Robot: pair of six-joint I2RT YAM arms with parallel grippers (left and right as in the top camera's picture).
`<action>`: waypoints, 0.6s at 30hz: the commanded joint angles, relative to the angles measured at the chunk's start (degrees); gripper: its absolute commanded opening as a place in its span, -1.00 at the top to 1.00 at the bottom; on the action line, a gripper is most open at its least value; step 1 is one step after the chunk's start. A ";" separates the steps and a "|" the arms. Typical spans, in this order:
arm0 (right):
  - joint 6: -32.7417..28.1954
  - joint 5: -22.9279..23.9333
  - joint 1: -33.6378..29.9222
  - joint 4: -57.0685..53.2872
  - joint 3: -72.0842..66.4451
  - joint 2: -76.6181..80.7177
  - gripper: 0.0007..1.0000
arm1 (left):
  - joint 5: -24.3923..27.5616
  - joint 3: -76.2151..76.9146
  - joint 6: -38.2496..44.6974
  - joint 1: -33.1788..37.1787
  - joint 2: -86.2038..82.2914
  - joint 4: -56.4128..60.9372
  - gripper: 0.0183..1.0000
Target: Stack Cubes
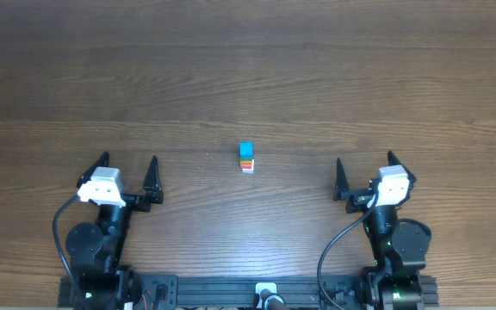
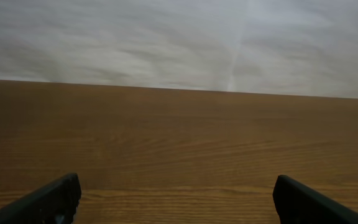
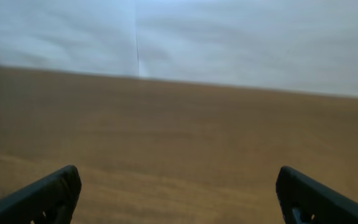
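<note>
A small stack of cubes (image 1: 246, 158) stands on the wooden table (image 1: 248, 77) midway between the arms, with a blue cube (image 1: 246, 150) on top, an orange one under it and a pale one at the base. My left gripper (image 1: 129, 169) rests open near the front left, well apart from the stack. My right gripper (image 1: 365, 172) is open at the front right, equally far from it. In the left wrist view the fingertips (image 2: 48, 200) spread wide over bare wood. The right wrist view shows its fingertips (image 3: 42, 194) wide apart too.
A pale wall (image 2: 179, 37) rises beyond the table's far edge in both wrist views. Both arm bases sit on a black rail (image 1: 248, 293) along the front edge.
</note>
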 commanded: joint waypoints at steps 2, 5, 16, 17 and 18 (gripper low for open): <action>-0.39 0.15 -0.24 0.04 -0.46 -0.61 -0.98 | -0.28 -0.35 -0.61 0.35 -0.35 -0.02 -1.00; -0.44 1.55 -0.31 -0.20 -0.44 -0.61 -0.99 | -0.28 -0.35 -0.61 0.35 -0.35 0.00 -1.00; -1.92 1.90 -0.28 -0.17 -0.44 -0.59 -0.98 | -0.28 -0.35 -0.61 0.35 -0.35 -0.02 -1.00; -1.92 1.90 -0.28 -0.17 -0.44 -0.59 -0.99 | -0.28 -0.35 -0.61 0.35 -0.35 -0.02 -1.00; -1.92 1.90 -0.28 -0.17 -0.44 -0.59 -0.99 | -0.28 -0.35 -0.61 0.35 -0.35 -0.02 -1.00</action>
